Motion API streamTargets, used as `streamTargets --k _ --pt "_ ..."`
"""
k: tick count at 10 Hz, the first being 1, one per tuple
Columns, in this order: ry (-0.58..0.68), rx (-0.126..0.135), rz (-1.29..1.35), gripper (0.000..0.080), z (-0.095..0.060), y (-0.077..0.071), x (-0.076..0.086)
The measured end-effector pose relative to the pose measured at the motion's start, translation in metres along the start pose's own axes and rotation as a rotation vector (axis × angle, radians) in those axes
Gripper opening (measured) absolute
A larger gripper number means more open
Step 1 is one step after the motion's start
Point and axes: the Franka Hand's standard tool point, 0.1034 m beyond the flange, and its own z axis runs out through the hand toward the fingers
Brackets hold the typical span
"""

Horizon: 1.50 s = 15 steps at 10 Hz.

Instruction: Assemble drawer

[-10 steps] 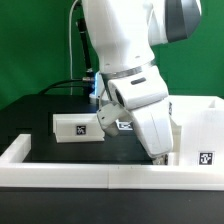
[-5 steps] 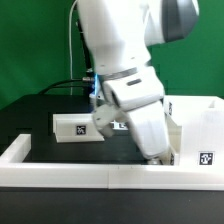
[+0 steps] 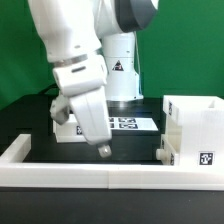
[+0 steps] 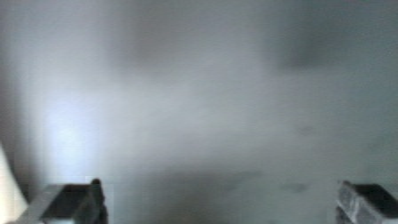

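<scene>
Jaws wide, empty, low over black worktop (image 3: 40, 148). Tall white plastic box shell (image 3: 192, 125) at exterior view's right; small white plastic tray (image 3: 63, 131) behind arm. Likely step: fetching tray — next, align and descend.

White tagged box shell (image 3: 192, 128) stands at the exterior view's right; small tray (image 3: 62, 132) lies half-hidden leftward.

Arm (image 3: 85, 60): big, white, leaning down over the black table (image 3: 135, 150).
Gripper (image 3: 103, 151): pointing down, close to the table.
Box shell (image 3: 195, 130): standing at the exterior view's right.
Tray (image 3: 64, 131): small, partly hidden behind the arm.
</scene>
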Motion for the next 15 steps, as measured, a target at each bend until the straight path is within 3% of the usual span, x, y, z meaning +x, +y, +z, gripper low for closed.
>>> streamTargets --k 2,4,7,12,14,15 --pt "-0.029 0.003 0.049 0.0649 -0.008 -0.037 -0.002" --pt "-0.047 0.008 0.067 0.0649 -0.016 -0.058 -0.003" --pt "-0.05 0.009 0.108 0.0649 -0.017 -0.061 -0.003" --pt "-0.05 0.0 0.466 0.0649 -0.017 -0.062 -0.003" --pt "-0.061 -0.03 0.694 0.0649 -0.024 -0.074 -0.006" --pt "-0.068 -0.028 0.777 0.0649 -0.025 -0.084 -0.006"
